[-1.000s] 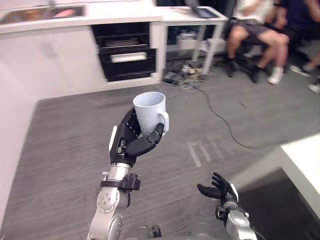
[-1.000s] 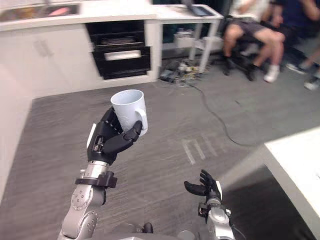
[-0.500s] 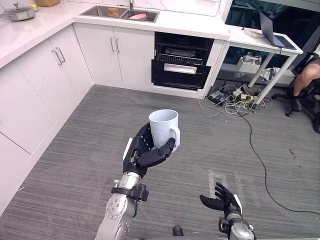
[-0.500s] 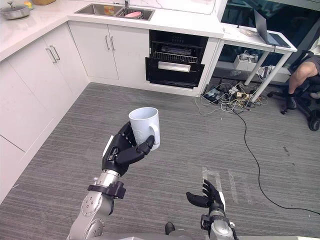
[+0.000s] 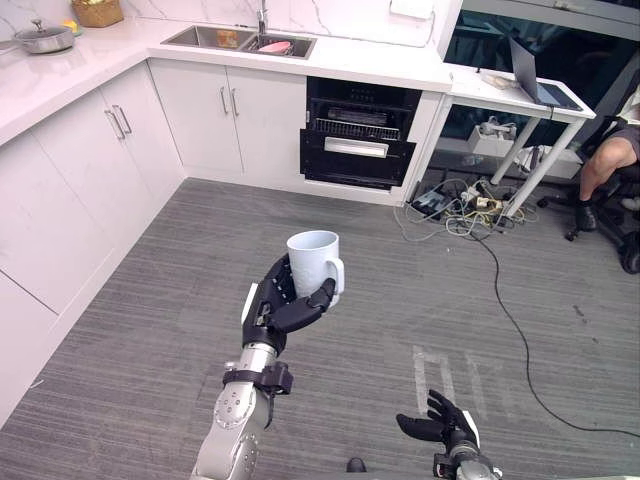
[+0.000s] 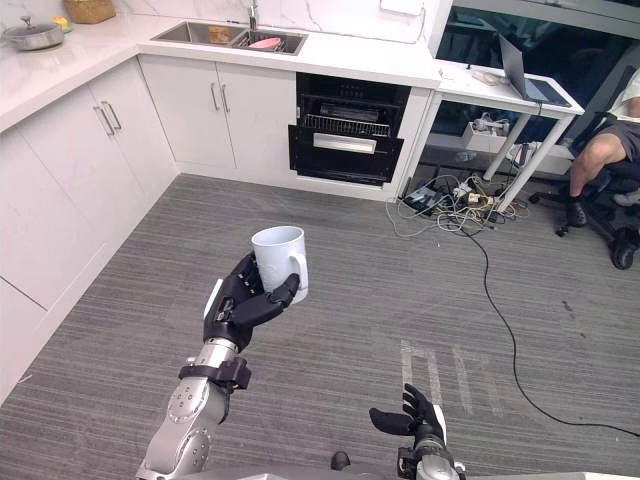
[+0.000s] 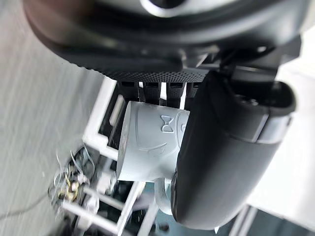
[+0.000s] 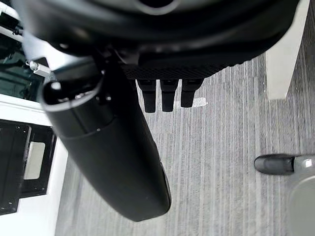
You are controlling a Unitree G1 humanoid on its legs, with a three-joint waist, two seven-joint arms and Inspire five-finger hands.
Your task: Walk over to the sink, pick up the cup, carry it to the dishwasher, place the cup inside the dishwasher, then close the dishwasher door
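My left hand (image 5: 272,306) is raised in front of me, shut on a white cup (image 5: 313,262) held upright with its handle toward my right. The left wrist view shows the cup (image 7: 147,142) gripped between thumb and fingers. The dishwasher (image 5: 358,133) stands across the floor ahead, set in the white cabinets, dark inside with its racks showing and its door (image 5: 352,160) partly lowered. The sink (image 5: 239,41) lies in the counter just left of it. My right hand (image 5: 440,428) hangs low at the lower right, its fingers relaxed and holding nothing.
White cabinets (image 5: 70,170) run along the left wall and the back. A desk with a laptop (image 5: 530,85) stands right of the dishwasher, tangled cables (image 5: 465,200) on the floor beneath it. A seated person (image 5: 612,160) is at the far right. Grey floor (image 5: 180,290) lies between me and the dishwasher.
The camera has swung left, from the desk side to face the cabinets and dishwasher. The cup stays in my left hand, and the right hand stays low.
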